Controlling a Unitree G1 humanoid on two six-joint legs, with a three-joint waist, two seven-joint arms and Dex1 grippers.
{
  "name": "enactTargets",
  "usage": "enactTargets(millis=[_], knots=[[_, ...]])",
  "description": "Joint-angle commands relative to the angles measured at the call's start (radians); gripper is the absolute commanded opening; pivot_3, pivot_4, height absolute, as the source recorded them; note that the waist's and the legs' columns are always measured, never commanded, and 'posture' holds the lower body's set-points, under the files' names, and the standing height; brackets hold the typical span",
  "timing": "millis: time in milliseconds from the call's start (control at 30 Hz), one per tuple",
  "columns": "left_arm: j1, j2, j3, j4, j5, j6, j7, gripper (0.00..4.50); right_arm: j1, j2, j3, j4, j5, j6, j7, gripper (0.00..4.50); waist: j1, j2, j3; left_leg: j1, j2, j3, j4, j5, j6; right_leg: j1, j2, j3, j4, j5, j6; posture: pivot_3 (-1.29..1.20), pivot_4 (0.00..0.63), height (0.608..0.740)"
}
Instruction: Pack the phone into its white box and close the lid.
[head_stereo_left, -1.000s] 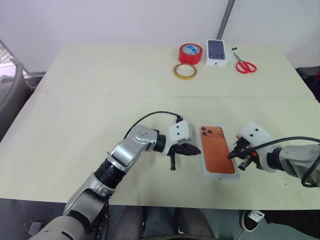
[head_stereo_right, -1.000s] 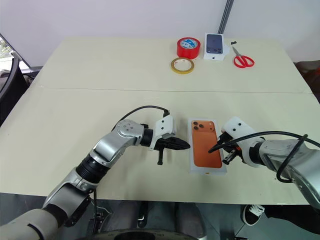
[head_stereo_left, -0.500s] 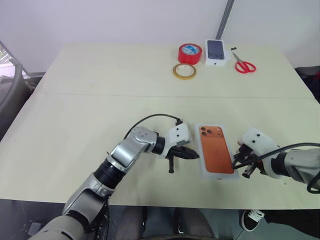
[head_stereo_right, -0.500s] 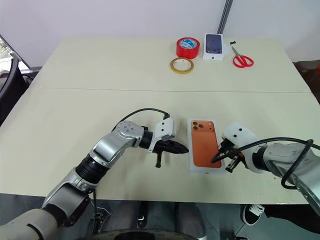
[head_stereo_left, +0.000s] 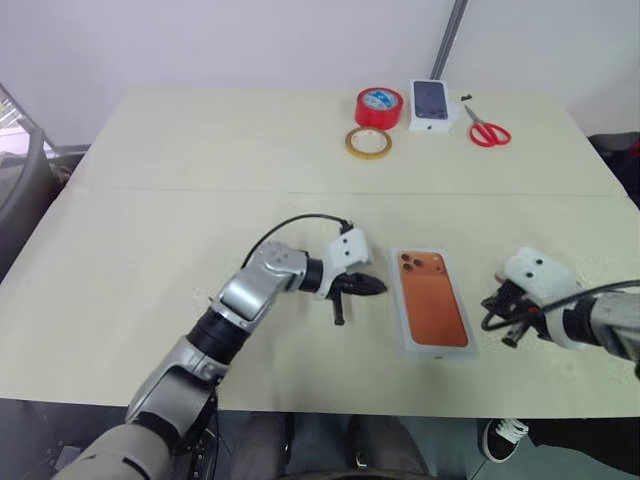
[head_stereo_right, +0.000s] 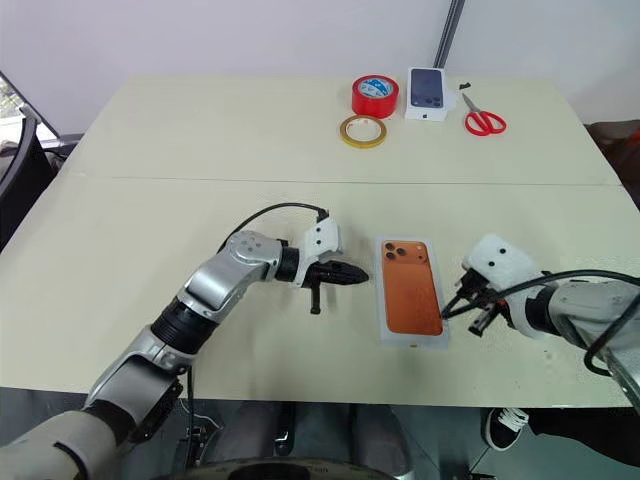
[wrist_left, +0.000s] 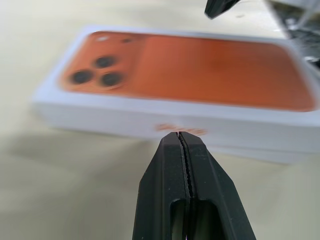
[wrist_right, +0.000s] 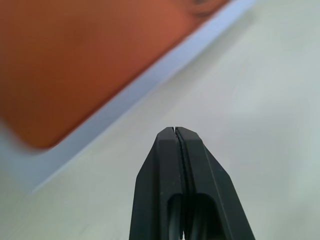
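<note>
Left wrist: lid (wrist_left: 200, 75) sidewall lettering (blurred, unreadable); head views: top.

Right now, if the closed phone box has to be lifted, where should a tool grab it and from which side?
Likely across the lid's two long side walls, coming from above. It lies flat on the table, narrow enough to span that way; both long sides are free, with a shut tool off each.

Red tape (head_stereo_left: 381, 105), tan tape (head_stereo_left: 369, 142), scissors (head_stereo_left: 487, 130)
</note>
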Motion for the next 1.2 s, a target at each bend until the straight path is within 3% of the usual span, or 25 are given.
enactTargets(millis=[33, 300, 1200], knots=[[-0.026, -0.013, 0.018, 0.023, 0.019, -0.035, 0.022, 0.00, -0.065, 0.037, 0.048, 0.030, -0.033, -0.002, -0.041, 0.01, 0.000, 0.000, 0.000, 0.000, 0.000, 0.000, 0.000, 0.000, 0.000, 0.000, 0.000, 0.000, 0.000, 0.000, 0.000, 0.00, 0.150, 0.740], [-0.011, -0.070, -0.002, 0.041, 0.042, -0.069, 0.052, 0.00, -0.174, 0.134, 0.127, 0.061, -0.033, 0.019, -0.074, 0.01, 0.002, 0.000, 0.000, 0.000, 0.000, 0.000, 0.000, 0.000, 0.000, 0.000, -0.001, 0.000, 0.000, 0.000, 0.000, 0.00, 0.150, 0.740], [0.019, -0.102, 0.006, -0.060, -0.013, -0.006, 0.015, 0.00, -0.132, 0.139, 0.040, -0.046, 0.017, 0.104, -0.048, 0.01, 0.002, 0.000, 0.000, 0.000, 0.000, 0.000, 0.000, 0.000, 0.000, 0.000, -0.001, 0.000, 0.000, 0.000, 0.000, 0.00, 0.150, 0.740]])
